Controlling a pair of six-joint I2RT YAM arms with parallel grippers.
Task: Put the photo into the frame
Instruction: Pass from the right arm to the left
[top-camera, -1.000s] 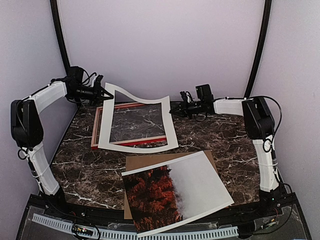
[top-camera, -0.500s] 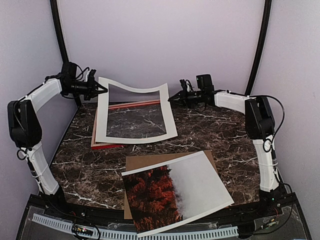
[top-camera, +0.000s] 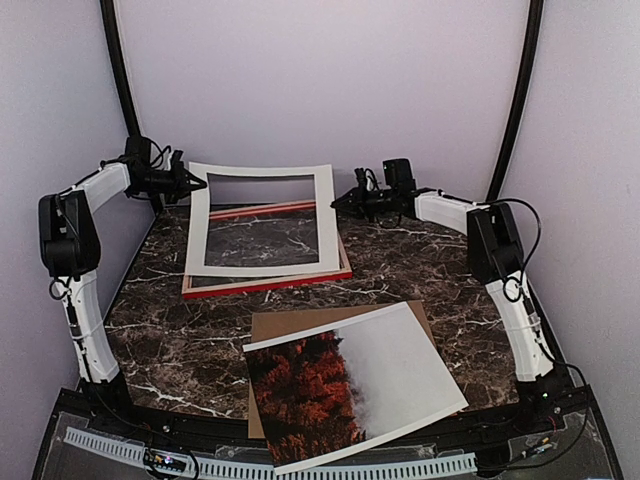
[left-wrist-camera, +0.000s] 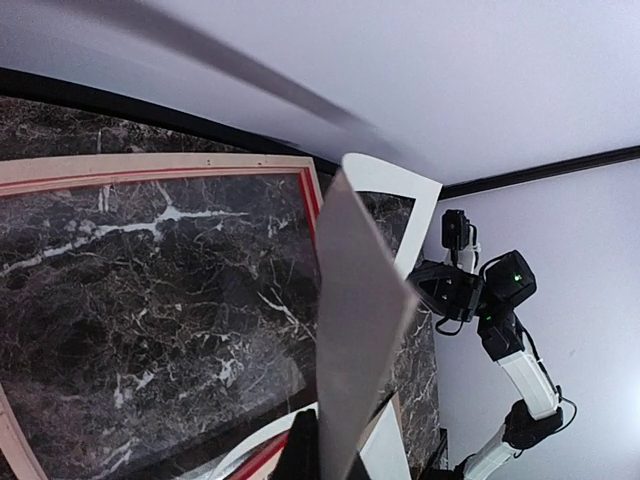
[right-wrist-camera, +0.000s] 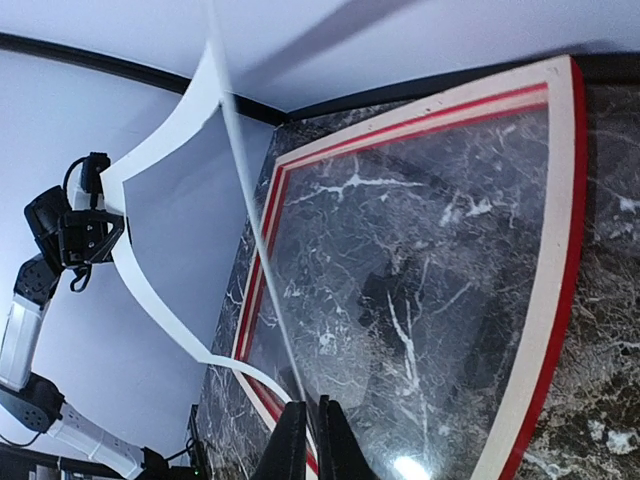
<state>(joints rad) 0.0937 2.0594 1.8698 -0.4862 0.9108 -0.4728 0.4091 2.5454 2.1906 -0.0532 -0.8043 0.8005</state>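
The photo of red-orange trees and fog lies at the near edge of the table. The frame lies flat at the back, with red and pale wood rails, and shows in the left wrist view and the right wrist view. My left gripper is shut on the far left corner of the white mat border. My right gripper is opening on its far right corner. The mat's far edge is lifted and its near edge rests on the frame. The wrist views show it edge-on between the left gripper's fingers and the right gripper's fingers.
A brown backing board lies under the photo, which overhangs the table's near edge. Dark marble table. Pale walls stand close behind and at both sides. The opposite arm shows in each wrist view: the right arm and the left arm.
Both grippers have moved back towards the wall with the mat's far corners. The mat has straightened from a sagging curve. Photo and backing board have not moved.
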